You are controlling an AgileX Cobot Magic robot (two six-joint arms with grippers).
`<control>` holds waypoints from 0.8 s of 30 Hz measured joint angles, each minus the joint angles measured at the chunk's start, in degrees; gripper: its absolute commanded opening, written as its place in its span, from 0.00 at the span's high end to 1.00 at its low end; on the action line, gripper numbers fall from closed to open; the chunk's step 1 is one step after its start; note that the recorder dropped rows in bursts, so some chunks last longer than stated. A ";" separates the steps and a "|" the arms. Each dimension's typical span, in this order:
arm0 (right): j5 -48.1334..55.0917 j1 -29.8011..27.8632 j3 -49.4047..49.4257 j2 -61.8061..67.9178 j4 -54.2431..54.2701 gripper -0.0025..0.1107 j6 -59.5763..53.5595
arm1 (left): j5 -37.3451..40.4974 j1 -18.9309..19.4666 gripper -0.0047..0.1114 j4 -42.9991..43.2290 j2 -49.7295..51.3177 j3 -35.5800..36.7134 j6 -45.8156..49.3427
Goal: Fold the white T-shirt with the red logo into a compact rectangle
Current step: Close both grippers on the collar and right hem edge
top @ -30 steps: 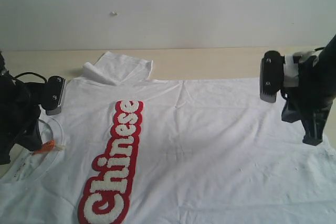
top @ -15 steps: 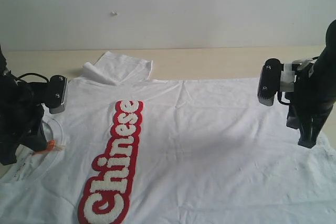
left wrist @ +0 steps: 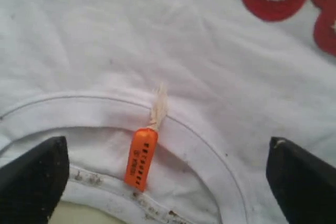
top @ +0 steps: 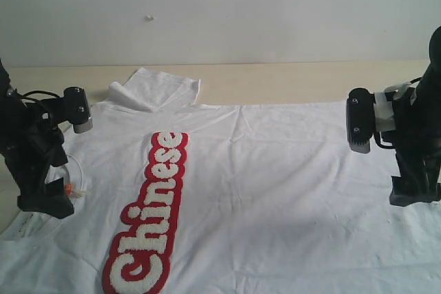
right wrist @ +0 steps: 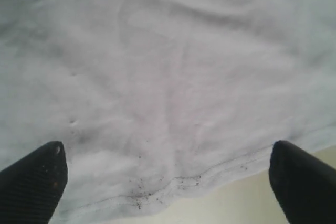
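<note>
The white T-shirt (top: 275, 184) lies spread flat on the table, with the red logo (top: 148, 215) running crossways left of its middle. My left gripper (top: 45, 203) is low over the ribbed collar (left wrist: 210, 153), open, its fingers (left wrist: 37, 179) either side of the orange neck tag (left wrist: 140, 158). A bit of the red logo (left wrist: 286, 3) shows beyond. My right gripper (top: 415, 192) is low over the shirt's right edge, open, straddling the hem (right wrist: 173, 184) with nothing between its fingers (right wrist: 302, 179).
One sleeve (top: 155, 89) is folded over at the back left of the shirt. Bare beige table (top: 296, 80) runs behind the shirt up to a white wall, and a strip of table (right wrist: 252, 205) shows past the hem.
Both grippers have opened over the shirt. The left one has shifted a little over the collar, the right one over the right edge. The shirt has not moved.
</note>
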 measured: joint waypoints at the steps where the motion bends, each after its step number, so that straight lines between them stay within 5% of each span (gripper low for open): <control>1: 0.52 0.00 0.00 0.00 0.00 0.06 -1.30 | 0.48 0.00 0.05 -0.11 0.00 0.00 -0.39; 24: 0.73 -3.36 0.00 6.04 -5.46 0.09 -11.19 | 7.98 0.00 0.05 -0.19 0.00 -0.03 7.40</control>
